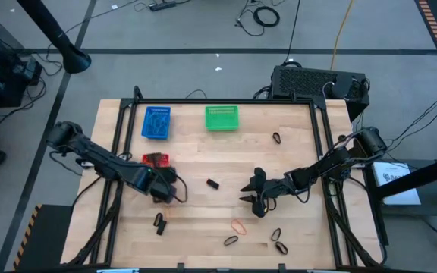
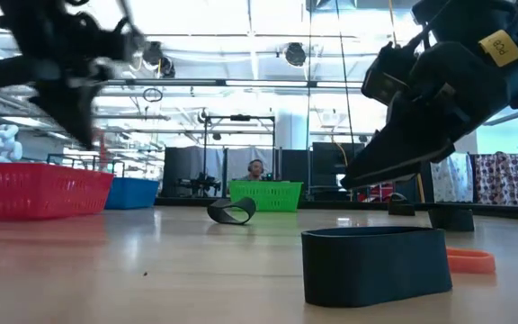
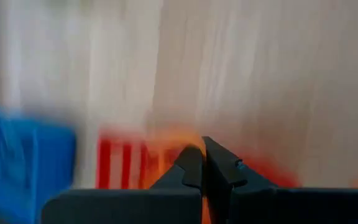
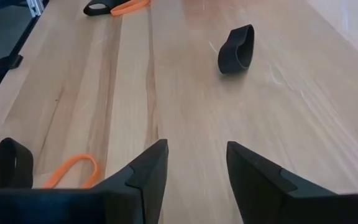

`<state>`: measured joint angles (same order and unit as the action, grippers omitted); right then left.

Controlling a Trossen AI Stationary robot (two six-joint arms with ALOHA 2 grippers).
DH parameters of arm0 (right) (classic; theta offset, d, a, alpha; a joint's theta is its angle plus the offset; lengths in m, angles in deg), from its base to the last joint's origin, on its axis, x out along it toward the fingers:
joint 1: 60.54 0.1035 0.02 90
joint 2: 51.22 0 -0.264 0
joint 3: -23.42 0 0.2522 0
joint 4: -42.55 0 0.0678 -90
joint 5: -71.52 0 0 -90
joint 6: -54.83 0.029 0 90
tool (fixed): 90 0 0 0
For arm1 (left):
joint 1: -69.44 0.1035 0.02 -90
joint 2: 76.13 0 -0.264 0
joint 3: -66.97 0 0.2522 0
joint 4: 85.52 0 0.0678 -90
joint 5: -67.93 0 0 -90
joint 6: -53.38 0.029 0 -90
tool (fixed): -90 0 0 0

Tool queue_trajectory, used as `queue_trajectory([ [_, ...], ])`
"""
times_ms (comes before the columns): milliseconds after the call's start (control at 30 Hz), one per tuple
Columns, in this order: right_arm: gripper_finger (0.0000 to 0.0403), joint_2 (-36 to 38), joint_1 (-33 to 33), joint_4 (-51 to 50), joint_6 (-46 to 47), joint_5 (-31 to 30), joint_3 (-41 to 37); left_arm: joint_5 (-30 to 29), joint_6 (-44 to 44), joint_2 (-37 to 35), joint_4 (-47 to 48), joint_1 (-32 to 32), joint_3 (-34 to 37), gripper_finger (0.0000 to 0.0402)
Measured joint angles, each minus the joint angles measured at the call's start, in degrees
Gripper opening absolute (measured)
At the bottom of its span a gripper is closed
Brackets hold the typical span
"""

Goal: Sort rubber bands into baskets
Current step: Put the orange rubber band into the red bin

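Observation:
My left gripper (image 1: 161, 186) hovers shut at the near edge of the red basket (image 1: 155, 160), with a blurred orange rubber band (image 3: 169, 142) at its fingertips. The blue basket (image 1: 156, 122) and green basket (image 1: 221, 117) stand along the far side. My right gripper (image 1: 252, 194) is open just above the table's middle, with nothing between its fingers (image 4: 194, 171). A black band (image 4: 235, 49) lies ahead of it. An orange band (image 4: 73, 169) and another black band (image 4: 12, 163) lie beside it. My left gripper is shut on what looks like an orange rubber band; orange shows around the fingertips (image 3: 191, 149) and in the slit between the fingers (image 3: 204, 211). The fingers point steeply down. Blur hides which part of the band they have and how it hangs.
Loose bands lie on the wood: black ones (image 1: 212, 183) (image 1: 277, 138), a black and orange pair (image 1: 158, 222), an orange one (image 1: 239, 225) and several black ones near the front edge (image 1: 278, 241). The blue basket holds blue bands. A black box (image 1: 317, 82) stands beyond the far right corner.

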<state>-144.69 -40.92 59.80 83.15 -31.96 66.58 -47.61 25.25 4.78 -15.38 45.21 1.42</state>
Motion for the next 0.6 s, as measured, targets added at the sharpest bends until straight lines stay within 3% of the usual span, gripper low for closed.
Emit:
queue_trajectory([
  [167,0.0157,0.0,0.0,0.5,-0.5,0.0,0.0,4.6,-8.2,-0.5,10.8,0.4,0.1,0.0002],
  [400,0.0157,0.0,0.0,0.5,-0.6,0.0,0.0,4.1,-8.5,-0.4,8.5,0.5,3.0,0.0009],
  [600,0.0157,0.0,0.0,0.4,-1.0,0.0,0.0,3.9,-7.3,-0.4,8.5,0.5,3.5,0.0058],
])
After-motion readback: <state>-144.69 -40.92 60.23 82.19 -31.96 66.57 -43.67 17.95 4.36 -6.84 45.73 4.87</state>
